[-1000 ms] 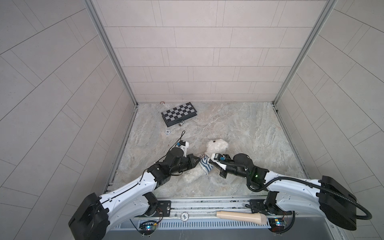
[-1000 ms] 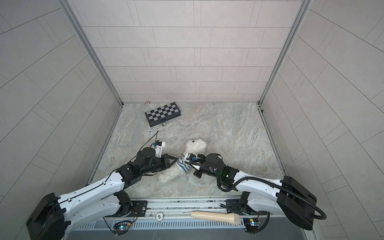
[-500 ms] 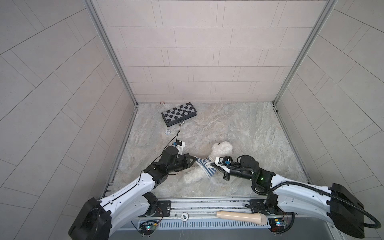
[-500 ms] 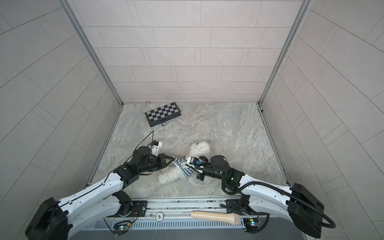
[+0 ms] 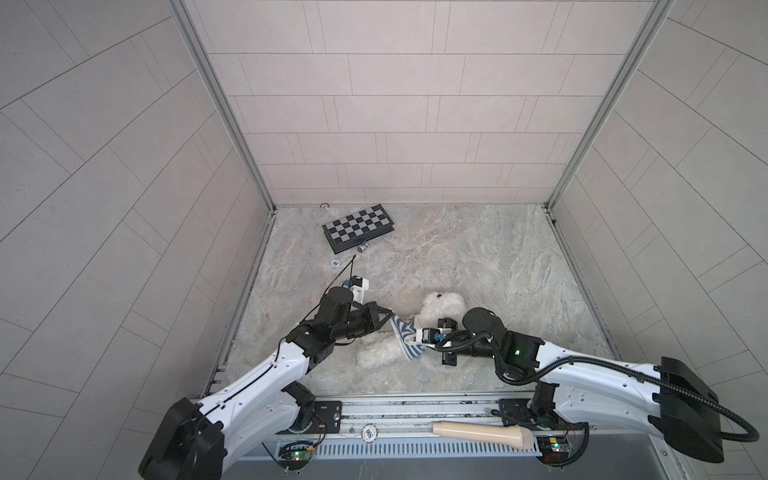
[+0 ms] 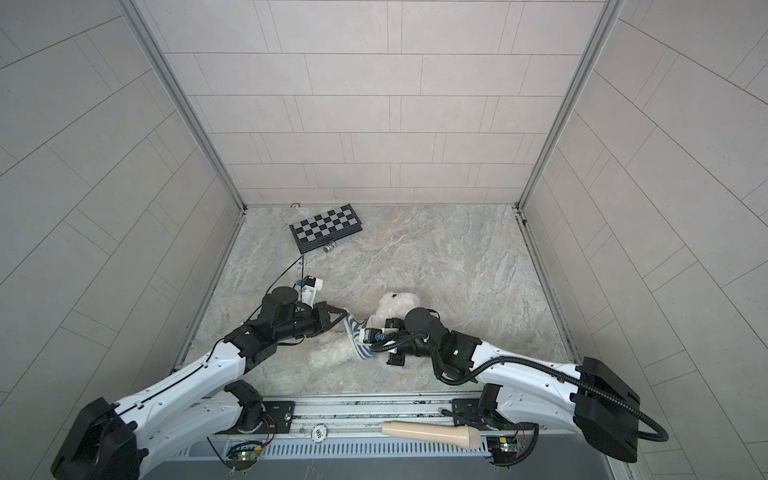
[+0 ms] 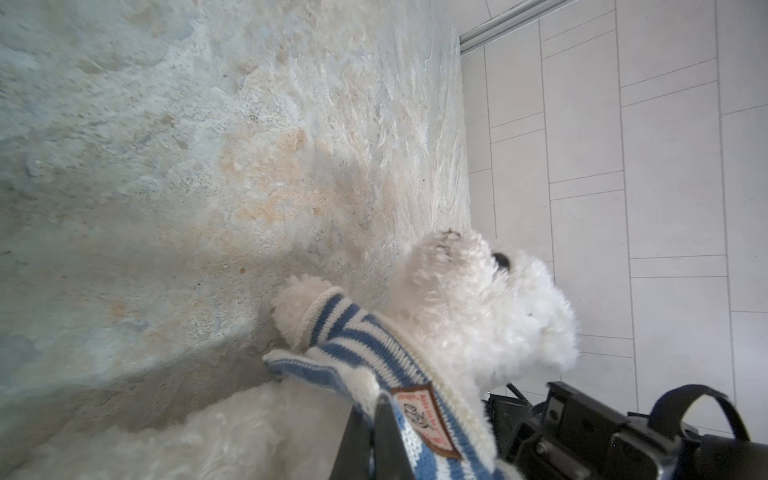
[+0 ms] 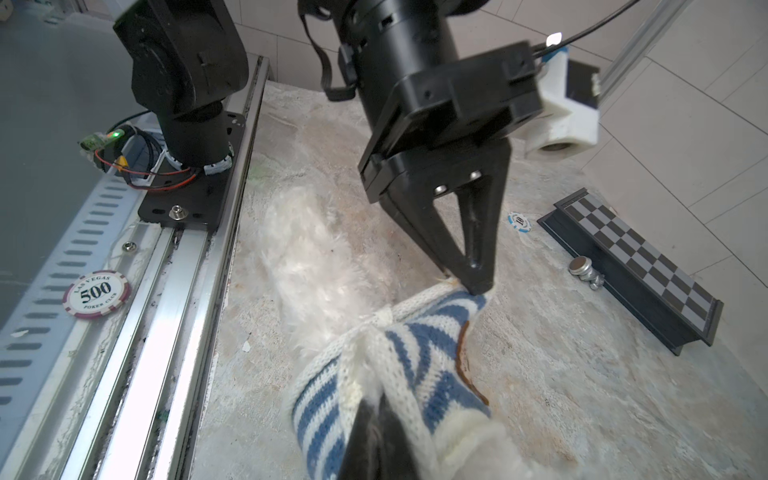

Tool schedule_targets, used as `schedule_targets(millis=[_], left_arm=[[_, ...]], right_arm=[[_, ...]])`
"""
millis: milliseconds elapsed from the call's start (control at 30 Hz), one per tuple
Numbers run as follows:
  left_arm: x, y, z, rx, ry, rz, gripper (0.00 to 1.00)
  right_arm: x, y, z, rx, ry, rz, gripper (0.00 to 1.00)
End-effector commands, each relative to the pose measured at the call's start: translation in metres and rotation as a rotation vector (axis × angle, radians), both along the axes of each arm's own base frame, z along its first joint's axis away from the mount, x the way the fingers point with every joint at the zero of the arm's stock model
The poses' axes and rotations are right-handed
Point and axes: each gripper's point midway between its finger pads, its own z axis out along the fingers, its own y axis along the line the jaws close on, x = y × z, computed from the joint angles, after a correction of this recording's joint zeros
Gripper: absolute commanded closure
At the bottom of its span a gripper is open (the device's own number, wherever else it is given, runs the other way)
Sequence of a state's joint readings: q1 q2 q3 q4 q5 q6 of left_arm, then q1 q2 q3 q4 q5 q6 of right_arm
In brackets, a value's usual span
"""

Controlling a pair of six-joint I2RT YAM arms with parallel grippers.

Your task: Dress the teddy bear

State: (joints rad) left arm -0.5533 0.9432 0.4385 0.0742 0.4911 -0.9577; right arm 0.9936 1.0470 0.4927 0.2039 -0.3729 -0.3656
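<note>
Teddy bear (image 5: 442,305) is laid front-centre on the tabletop (image 5: 478,257), between both arms. Striped shirt (image 5: 405,338) is drawn slightly further down the torso than a second ago; its hem is pinched by left gripper (image 8: 469,284) and right gripper (image 8: 374,411), both clamped. One paw (image 7: 293,297) is seen through a sleeve (image 7: 328,316), so dressing is judged nearly done. Other arm is hidden behind the right wrist.

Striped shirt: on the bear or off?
Partly on: the striped shirt sits bunched round the teddy bear's chest, one paw through a sleeve. The left gripper and right gripper each pinch its knit.
</note>
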Motion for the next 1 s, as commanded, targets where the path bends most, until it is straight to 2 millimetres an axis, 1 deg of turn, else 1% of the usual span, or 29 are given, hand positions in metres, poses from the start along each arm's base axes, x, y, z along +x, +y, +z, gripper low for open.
schedule_targets(millis=[0, 33, 100, 233, 300, 333, 400, 500, 600, 700, 800, 833, 900, 933, 967], left_arm=[[0.028, 0.008, 0.03, -0.066, -0.071, 0.124, 1.0], [0.029, 0.008, 0.033, -0.077, -0.074, 0.129, 1.0], [0.029, 0.011, 0.028, -0.065, -0.057, 0.15, 1.0], [0.031, 0.026, 0.007, -0.027, -0.011, 0.225, 1.0], [0.031, 0.037, -0.005, 0.056, 0.007, 0.255, 1.0], [0.034, 0.048, -0.011, 0.088, 0.018, 0.289, 1.0], [0.036, 0.06, -0.024, 0.121, 0.043, 0.326, 1.0], [0.036, 0.071, -0.035, 0.164, 0.059, 0.352, 1.0], [0.034, 0.07, -0.045, 0.165, 0.075, 0.337, 1.0], [0.032, 0.062, -0.044, 0.157, 0.069, 0.285, 1.0], [0.025, 0.055, -0.039, 0.191, 0.054, 0.23, 1.0], [0.022, 0.053, -0.038, 0.2, 0.047, 0.213, 1.0], [0.015, 0.05, -0.039, 0.215, 0.045, 0.186, 1.0], [0.013, 0.051, -0.04, 0.224, 0.045, 0.185, 1.0], [0.008, 0.047, -0.039, 0.226, 0.037, 0.165, 1.0]], right_arm=[[-0.018, 0.003, -0.003, -0.047, -0.02, 0.106, 1.0], [-0.018, 0.002, -0.003, -0.051, -0.019, 0.107, 1.0], [-0.021, 0.0, -0.002, -0.051, -0.017, 0.115, 1.0], [-0.029, -0.004, 0.007, -0.026, -0.035, 0.14, 1.0], [-0.034, -0.007, 0.016, -0.006, -0.056, 0.152, 1.0], [-0.036, -0.008, 0.021, 0.006, -0.066, 0.154, 1.0], [-0.039, -0.01, 0.031, 0.037, -0.083, 0.16, 1.0], [-0.043, -0.011, 0.033, 0.042, -0.084, 0.173, 1.0], [-0.042, -0.01, 0.036, 0.059, -0.092, 0.169, 1.0], [-0.035, -0.007, 0.04, 0.082, -0.102, 0.136, 1.0], [-0.021, -0.006, 0.043, 0.12, -0.109, 0.056, 1.0], [-0.016, -0.007, 0.041, 0.125, -0.105, 0.022, 1.0], [-0.008, -0.008, 0.03, 0.11, -0.1, -0.018, 1.0], [-0.006, -0.008, 0.024, 0.101, -0.093, -0.031, 1.0], [-0.005, -0.01, 0.018, 0.094, -0.086, -0.038, 1.0]])
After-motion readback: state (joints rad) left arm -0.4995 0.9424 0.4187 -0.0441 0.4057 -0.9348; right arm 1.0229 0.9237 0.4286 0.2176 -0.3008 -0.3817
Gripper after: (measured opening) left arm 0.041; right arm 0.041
